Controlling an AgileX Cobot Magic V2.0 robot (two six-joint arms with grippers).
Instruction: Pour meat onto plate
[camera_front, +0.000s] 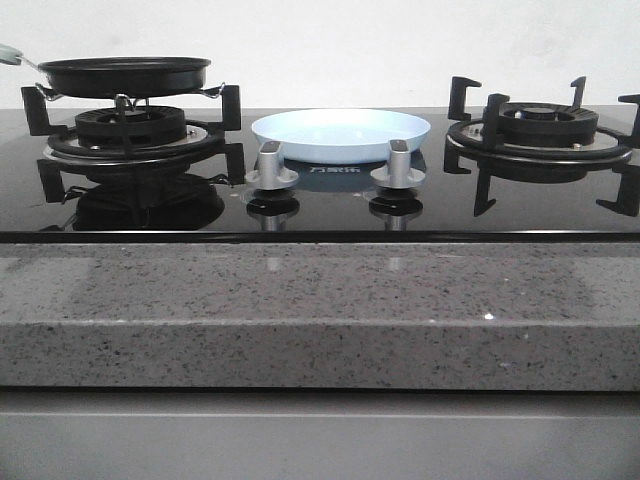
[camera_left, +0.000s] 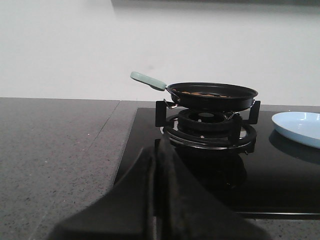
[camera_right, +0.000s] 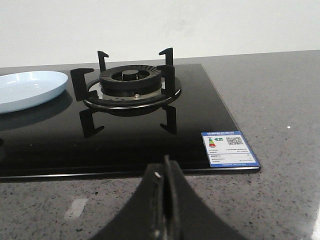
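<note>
Both my grippers, left gripper (camera_left: 155, 210) and right gripper (camera_right: 165, 205), show jaws pressed together, holding nothing; the meat (camera_left: 206, 93) lies in the black frying pan (camera_left: 212, 96) ahead of the left jaws; I open first, take the pale-green handle (camera_left: 148, 80) squarely, then tip toward the pale-blue plate (camera_front: 341, 134).

A plain white wall (camera_front: 330, 40) is seen behind a speckled grey stone countertop (camera_front: 320, 300). A glossy black glass hob (camera_front: 330, 205) is set into the countertop, and faint reflections are carried on its surface. A black cast-iron burner grate (camera_front: 545, 135) is fitted on the hob's right side, and two silver control knobs (camera_front: 272, 165) are mounted near its front edge. A blue and white energy label (camera_right: 230, 149) is stuck at one front corner of the glass. Soft, even light is spread across the scene.
</note>
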